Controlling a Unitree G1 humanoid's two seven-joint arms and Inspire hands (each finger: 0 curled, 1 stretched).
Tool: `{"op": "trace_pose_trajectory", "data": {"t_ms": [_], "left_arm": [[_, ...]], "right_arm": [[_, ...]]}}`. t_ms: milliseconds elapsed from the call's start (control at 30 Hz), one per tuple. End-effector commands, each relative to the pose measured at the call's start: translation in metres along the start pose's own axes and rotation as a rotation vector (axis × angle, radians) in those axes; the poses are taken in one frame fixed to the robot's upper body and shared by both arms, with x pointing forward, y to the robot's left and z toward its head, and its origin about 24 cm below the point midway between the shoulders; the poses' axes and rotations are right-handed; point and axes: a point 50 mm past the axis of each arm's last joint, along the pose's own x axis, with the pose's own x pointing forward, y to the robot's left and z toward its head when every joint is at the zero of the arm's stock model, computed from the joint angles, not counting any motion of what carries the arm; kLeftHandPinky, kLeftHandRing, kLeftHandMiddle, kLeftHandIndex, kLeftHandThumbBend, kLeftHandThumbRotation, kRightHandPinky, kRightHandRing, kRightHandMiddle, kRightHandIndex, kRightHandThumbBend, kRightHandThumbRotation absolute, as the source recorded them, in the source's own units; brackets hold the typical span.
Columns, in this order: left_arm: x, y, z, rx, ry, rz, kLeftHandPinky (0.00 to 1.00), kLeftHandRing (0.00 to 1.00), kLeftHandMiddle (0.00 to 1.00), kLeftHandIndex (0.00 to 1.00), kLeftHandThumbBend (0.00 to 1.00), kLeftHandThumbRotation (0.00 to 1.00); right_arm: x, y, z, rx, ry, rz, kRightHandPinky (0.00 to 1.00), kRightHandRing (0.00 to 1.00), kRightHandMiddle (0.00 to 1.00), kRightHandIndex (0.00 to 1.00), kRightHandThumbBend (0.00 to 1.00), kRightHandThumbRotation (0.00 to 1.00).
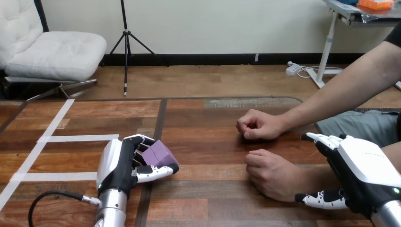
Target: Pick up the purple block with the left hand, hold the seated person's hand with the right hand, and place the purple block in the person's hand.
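Purple block [160,153] is in my left robot hand [120,166], fingers wrapped over its top and thumb tucked under it, low over the counter [208,198] just right of the white tape lines [78,138]. So the pickup looks done, I'd say. Over at the right, my right robot hand [361,172] is spread wide, fingers above and thumb below, by the wrist of the person's nearer hand [272,174]. It is holding nothing, and I cannot tell whether it touches. That nearer hand is a fist resting on the wood; the person's farther hand [259,125] is a fist too, just beyond it. The step in hand, as I read it, is the hold: close gently round the wrist, no squeeze, and let the palm turn up and open before the block travels. Between block and fist the brown planks lie bare, so my left arm has a free, flat run across.
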Motion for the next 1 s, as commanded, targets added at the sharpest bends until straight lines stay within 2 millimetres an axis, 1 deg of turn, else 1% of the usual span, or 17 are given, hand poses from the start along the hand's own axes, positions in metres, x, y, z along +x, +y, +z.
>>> {"op": "trace_pose_trajectory", "data": {"t_ms": [0, 233, 467, 633, 967], "left_arm": [[0.013, 0.005, 0.024, -0.031, -0.113, 0.028, 0.35, 0.4, 0.48, 0.49, 0.69, 0.14], [0.013, 0.004, 0.026, -0.047, -0.133, 0.025, 0.36, 0.41, 0.49, 0.49, 0.69, 0.14], [0.012, 0.004, 0.028, -0.057, -0.151, 0.024, 0.36, 0.41, 0.49, 0.49, 0.7, 0.14], [0.012, 0.003, 0.029, -0.063, -0.163, 0.028, 0.36, 0.41, 0.49, 0.5, 0.7, 0.15], [0.011, 0.004, 0.033, -0.097, -0.194, 0.035, 0.35, 0.4, 0.48, 0.5, 0.71, 0.16]], "right_arm": [[0.012, -0.032, 0.015, -0.071, -0.08, -0.102, 0.99, 0.9, 0.88, 0.87, 0.81, 0.17], [0.012, -0.036, 0.017, -0.093, -0.07, -0.075, 0.97, 0.89, 0.87, 0.86, 0.83, 0.14], [0.014, -0.04, 0.019, -0.15, -0.068, -0.035, 0.95, 0.88, 0.87, 0.85, 0.83, 0.12], [0.015, -0.042, 0.02, -0.19, -0.065, -0.005, 0.92, 0.87, 0.86, 0.84, 0.84, 0.1], [0.019, -0.047, 0.019, -0.248, -0.034, 0.06, 0.88, 0.85, 0.85, 0.83, 0.86, 0.08]]}}
